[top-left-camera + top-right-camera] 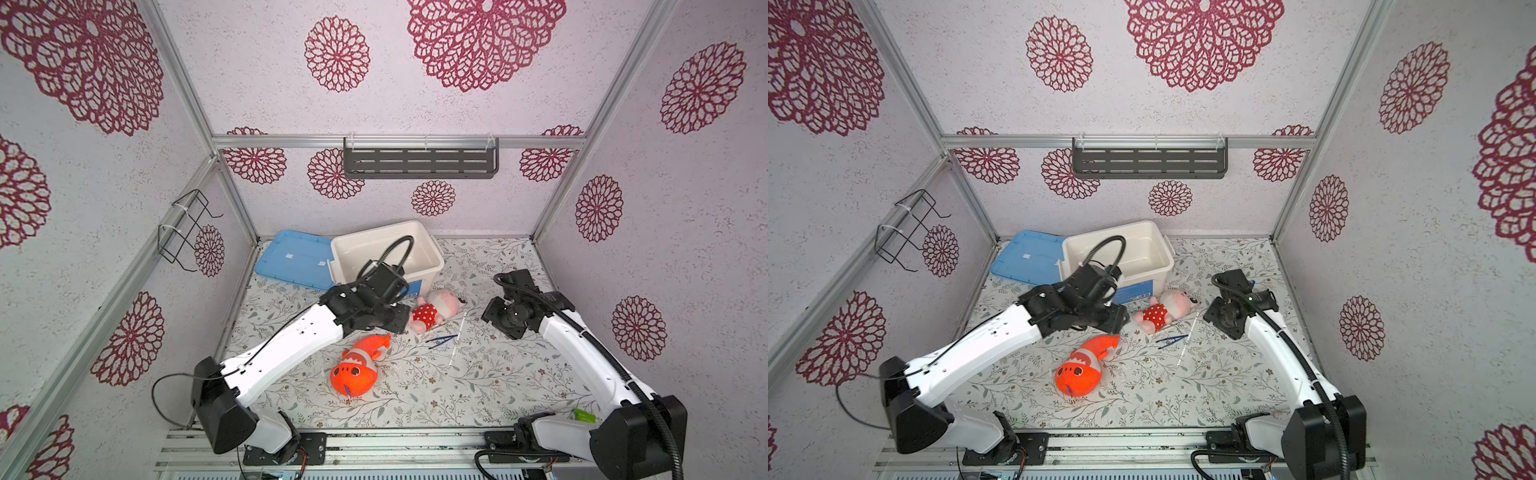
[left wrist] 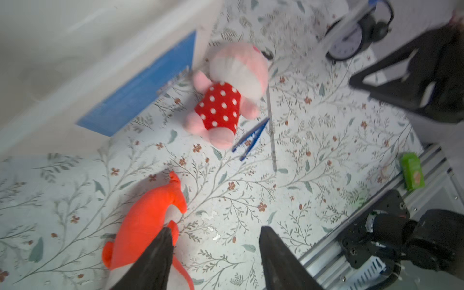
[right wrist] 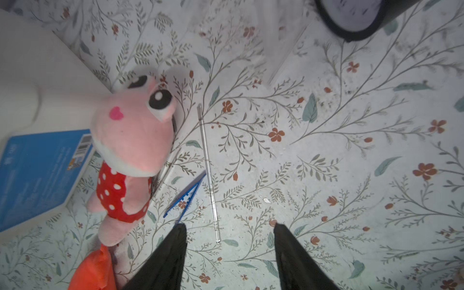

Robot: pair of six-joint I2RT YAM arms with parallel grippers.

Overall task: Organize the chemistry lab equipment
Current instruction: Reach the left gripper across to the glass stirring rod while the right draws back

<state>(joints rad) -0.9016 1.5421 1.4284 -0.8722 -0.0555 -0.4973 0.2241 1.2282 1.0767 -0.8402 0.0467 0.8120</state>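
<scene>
Dark blue tweezers (image 1: 441,341) (image 3: 185,198) lie on the flowered table beside a thin clear rod (image 1: 458,338) (image 3: 208,173). A slim grey tool (image 3: 167,164) pokes out from under the pink doll. In the wrist views a round black alarm clock (image 2: 345,42) (image 3: 351,17) shows; both top views hide it behind the right arm. My left gripper (image 2: 216,233) (image 1: 399,322) hangs open and empty above the table by the orange fish's tail. My right gripper (image 3: 229,226) (image 1: 503,320) is open and empty too, just above the near end of the rod.
A white bin (image 1: 432,266) stands open at the back, with its blue lid (image 1: 291,257) flat to its left. The pink doll (image 1: 432,311) lies in front of the bin, and the orange plush fish (image 1: 359,365) nearer the front. A green box (image 2: 411,170) sits at the front right edge.
</scene>
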